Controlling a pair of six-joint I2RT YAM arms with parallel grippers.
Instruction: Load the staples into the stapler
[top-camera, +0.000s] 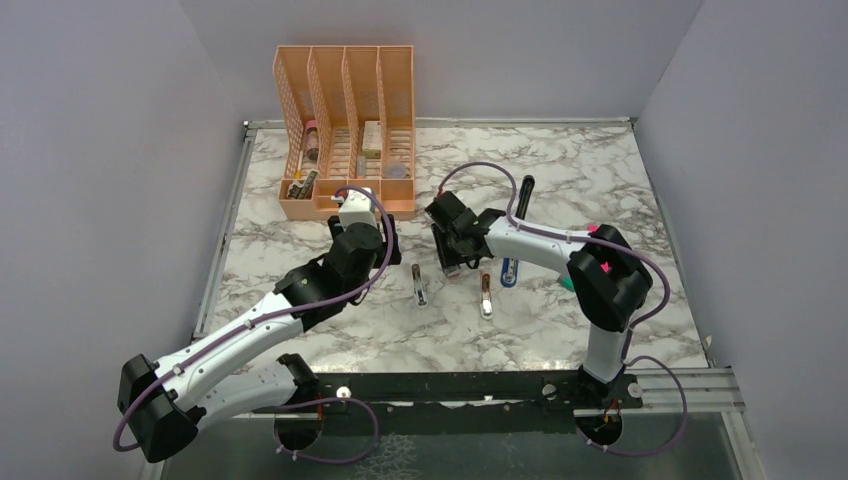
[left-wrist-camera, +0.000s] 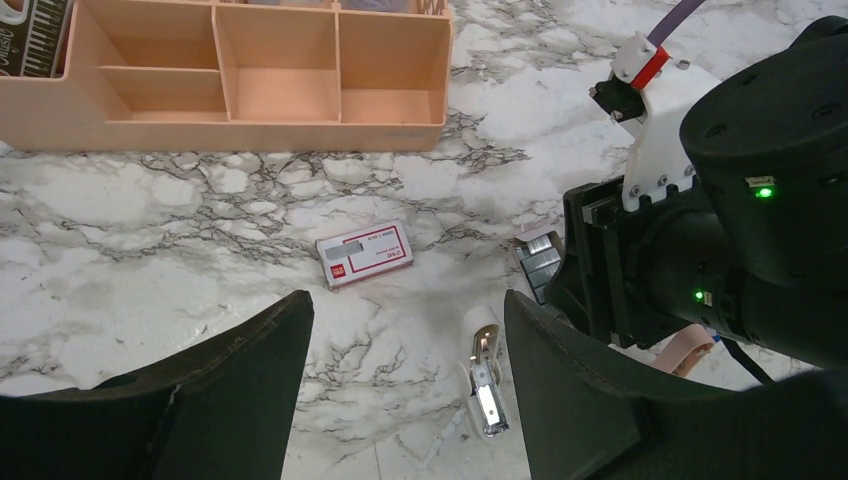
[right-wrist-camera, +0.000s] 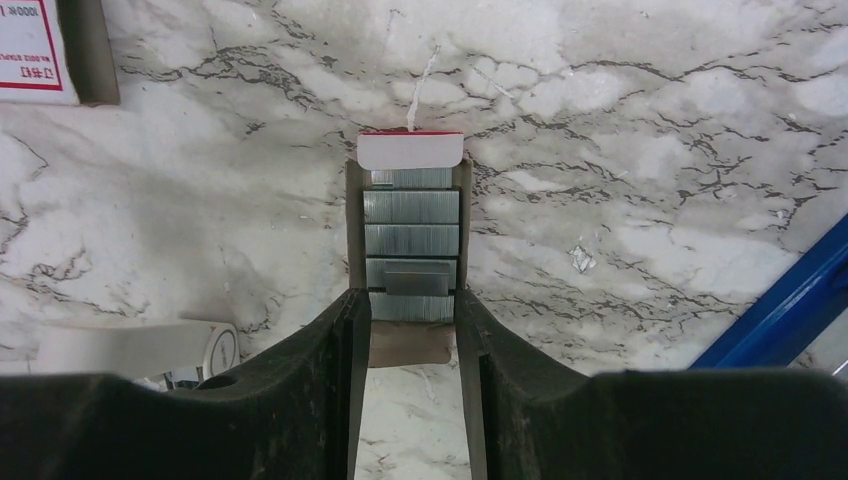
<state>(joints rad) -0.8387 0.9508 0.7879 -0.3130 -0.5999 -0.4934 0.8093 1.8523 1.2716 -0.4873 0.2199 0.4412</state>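
The staples' red-and-white box (left-wrist-camera: 366, 253) lies flat on the marble, beyond my open left gripper (left-wrist-camera: 405, 300), which hovers with nothing between its fingers. The box's inner tray (right-wrist-camera: 411, 215), filled with silver staple strips, rests on the table. My right gripper (right-wrist-camera: 412, 295) stands over the tray's near end, open about as wide as the tray, holding nothing. In the top view the blue stapler (top-camera: 510, 270) lies just right of the right gripper (top-camera: 452, 262), partly under that arm. The right wrist view shows only a blue edge of the stapler (right-wrist-camera: 790, 300).
A peach desk organizer (top-camera: 345, 130) stands at the back left, with small items in its compartments. A small white stapler-like piece (left-wrist-camera: 485, 385) lies by my left gripper's right finger. A second similar piece (top-camera: 486, 296) lies in front of the right gripper.
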